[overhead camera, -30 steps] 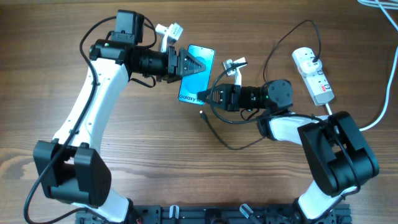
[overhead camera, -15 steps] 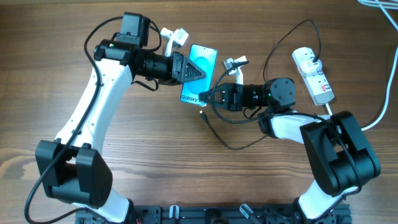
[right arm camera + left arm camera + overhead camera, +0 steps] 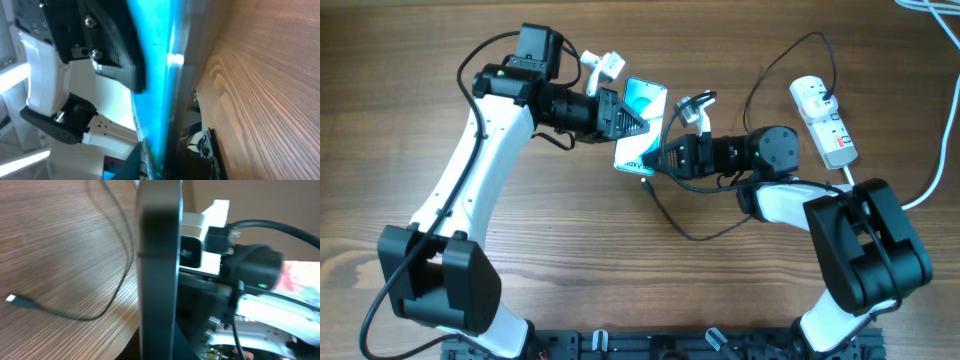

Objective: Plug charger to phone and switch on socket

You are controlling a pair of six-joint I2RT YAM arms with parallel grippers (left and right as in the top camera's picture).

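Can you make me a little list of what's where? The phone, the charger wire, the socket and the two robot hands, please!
phone: tilted up, teal screen showing
left end effector: clamped on the phone
right end effector: at the phone's lower end, grip unclear
charger: tip lies loose on the table, not plugged in
socket: far right of the table

Phone (image 3: 651, 108) teal, charger (image 3: 692, 237) blk, socket (image 3: 825, 125) white w/ red switches (image 3: 835, 118).

Surface: wooden table (image 3: 570, 270), brown grain.
Charger (image 3: 85, 319): black cable looped on the wood, light connector tip (image 3: 645, 183) just beside right gripper (image 3: 653, 160).
Socket (image 3: 825, 122): flat, well behind that gripper.
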